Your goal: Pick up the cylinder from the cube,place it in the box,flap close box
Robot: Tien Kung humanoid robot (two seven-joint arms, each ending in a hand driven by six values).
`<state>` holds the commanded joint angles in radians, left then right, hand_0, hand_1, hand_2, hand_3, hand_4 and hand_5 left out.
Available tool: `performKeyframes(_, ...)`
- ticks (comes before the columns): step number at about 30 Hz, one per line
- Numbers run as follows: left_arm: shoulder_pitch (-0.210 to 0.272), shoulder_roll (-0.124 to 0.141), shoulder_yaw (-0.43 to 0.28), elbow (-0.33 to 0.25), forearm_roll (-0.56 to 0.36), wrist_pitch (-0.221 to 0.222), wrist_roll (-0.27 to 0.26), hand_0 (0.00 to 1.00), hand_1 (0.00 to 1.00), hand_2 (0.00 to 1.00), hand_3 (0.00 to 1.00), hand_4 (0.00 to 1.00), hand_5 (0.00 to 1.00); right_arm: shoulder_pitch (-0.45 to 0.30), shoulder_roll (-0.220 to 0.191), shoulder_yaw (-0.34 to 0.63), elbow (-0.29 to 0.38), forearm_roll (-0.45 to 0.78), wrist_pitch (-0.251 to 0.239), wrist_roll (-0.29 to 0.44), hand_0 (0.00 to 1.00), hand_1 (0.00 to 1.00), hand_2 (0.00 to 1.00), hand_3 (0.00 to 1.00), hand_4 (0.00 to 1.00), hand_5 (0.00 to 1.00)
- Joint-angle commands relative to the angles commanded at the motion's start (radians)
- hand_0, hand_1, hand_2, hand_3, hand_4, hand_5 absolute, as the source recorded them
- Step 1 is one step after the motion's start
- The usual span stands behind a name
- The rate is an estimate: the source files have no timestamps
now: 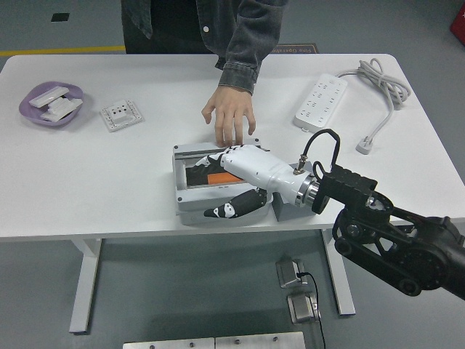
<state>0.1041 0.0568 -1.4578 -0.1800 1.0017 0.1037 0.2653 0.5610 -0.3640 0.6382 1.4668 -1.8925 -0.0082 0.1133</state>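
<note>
Nearest, the black right arm [392, 240] comes in from the lower right and ends in the white right hand [243, 182], which lies over the right part of the grey box [190, 203]. Its fingers [221, 211] are spread and loosely bent, the dark tips hanging over the box's opening and the thumb at its near wall, and they have hold of nothing. Inside the open box an orange piece [216, 179] lies on the dark floor, partly under the hand; this looks to be the cylinder, so it is already in the box. Just right of the box, mostly hidden by the wrist, sits the grey cube [285, 211], with nothing visible on it.

The placing step seems done and the flap-closing step is in hand. The next move calls for the hand to clear the opening, find the lid or flap, which cannot be made out here, and fold it down without catching the orange piece.

Farther off, a person's hand [230, 113] rests with fingertips at the box's far rim. On the far left of the surface [109, 167] are a purple dish [49, 104] and a white socket plate [120, 114]; far right lies a power strip [321, 99]
</note>
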Motion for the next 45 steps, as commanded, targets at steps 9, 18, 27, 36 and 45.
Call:
performKeyframes(9,-0.001,-0.001,0.000,0.000,-0.001,0.001,-0.001,0.822,0.811,0.777,0.838,0.725,0.477,-0.024,-0.010,-0.001,0.001,0.005,-0.002,0.000,0.706,0.666,0.693,0.803,0.879,0.456)
performKeyframes(18,-0.003,-0.002,0.001,0.000,0.002,0.001,0.001,0.822,0.811,0.777,0.838,0.725,0.477,0.022,-0.031,0.039,0.036,0.015,0.009,-0.007,0.708,0.665,0.688,0.803,0.876,0.453)
performKeyframes(27,-0.003,-0.004,0.006,0.000,0.004,0.001,0.004,0.822,0.811,0.777,0.838,0.725,0.477,0.064,0.006,0.094,-0.110,0.041,0.003,0.024,0.701,0.650,0.684,0.803,0.871,0.449)
performKeyframes(36,-0.003,-0.007,0.010,0.000,-0.001,-0.001,0.000,0.822,0.811,0.777,0.838,0.725,0.477,0.005,-0.004,0.094,-0.165,0.040,0.001,0.025,0.697,0.641,0.682,0.800,0.865,0.445)
performKeyframes(45,0.000,-0.007,0.007,0.000,0.000,-0.001,0.000,0.822,0.811,0.777,0.838,0.725,0.477,-0.074,-0.046,0.107,-0.038,0.009,-0.001,0.006,0.693,0.636,0.680,0.799,0.860,0.443)
